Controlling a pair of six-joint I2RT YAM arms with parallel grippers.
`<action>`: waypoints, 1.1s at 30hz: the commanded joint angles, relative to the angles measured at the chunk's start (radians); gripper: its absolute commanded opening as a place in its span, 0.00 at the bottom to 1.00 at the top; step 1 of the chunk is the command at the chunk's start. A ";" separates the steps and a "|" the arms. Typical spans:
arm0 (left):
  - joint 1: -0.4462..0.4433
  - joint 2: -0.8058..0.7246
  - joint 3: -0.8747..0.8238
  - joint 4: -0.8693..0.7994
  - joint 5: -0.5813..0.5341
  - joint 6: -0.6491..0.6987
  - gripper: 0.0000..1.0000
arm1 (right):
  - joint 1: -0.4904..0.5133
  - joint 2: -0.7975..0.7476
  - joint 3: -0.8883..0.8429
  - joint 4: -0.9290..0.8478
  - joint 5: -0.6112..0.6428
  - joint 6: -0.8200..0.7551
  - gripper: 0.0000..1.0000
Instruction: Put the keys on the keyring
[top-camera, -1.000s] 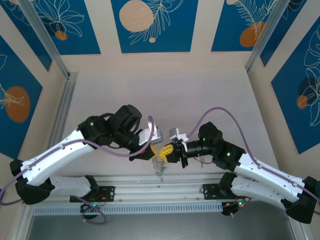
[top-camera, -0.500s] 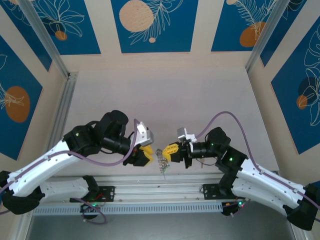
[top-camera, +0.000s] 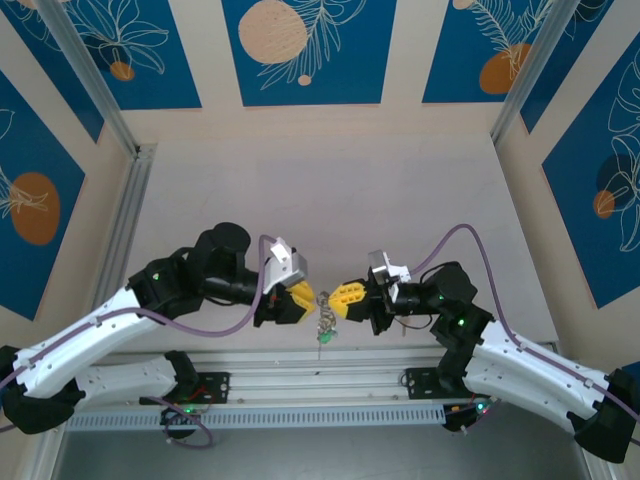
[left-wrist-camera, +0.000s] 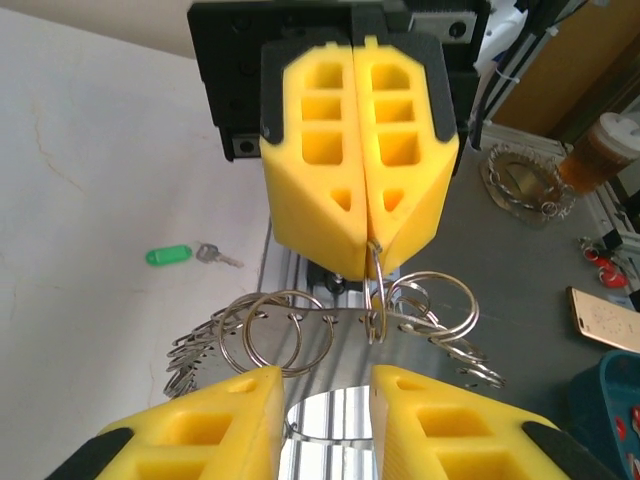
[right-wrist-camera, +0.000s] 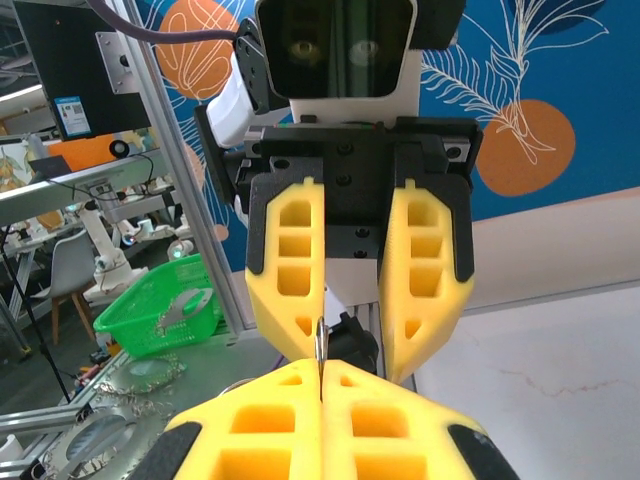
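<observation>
Because the keyring (left-wrist-camera: 377, 290) had to hang steady, my right gripper (left-wrist-camera: 368, 232) pinched it. My left gripper (left-wrist-camera: 326, 385) was open.

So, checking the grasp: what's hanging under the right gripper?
A thin keyring pinched by the shut right gripper, with more rings bunched below. The clamped part of the wire is hidden.

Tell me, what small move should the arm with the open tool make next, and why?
Probably ease the left tool forward and close on the keyring. The right tool is shut on its thin wire, and the bunch of rings hangs loose just beyond the left tool's open fingers, so a second grip would steady it for threading the green-tagged key lying on the table.
</observation>
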 joint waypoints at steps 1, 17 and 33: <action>-0.008 -0.024 -0.005 0.056 -0.010 -0.005 0.29 | 0.003 -0.012 -0.006 0.053 0.013 0.021 0.00; -0.009 0.012 0.013 0.097 0.040 -0.006 0.24 | 0.006 0.008 0.005 0.043 0.024 0.014 0.00; -0.011 0.001 0.046 0.068 0.017 -0.024 0.38 | 0.006 -0.017 0.005 0.006 0.047 -0.006 0.00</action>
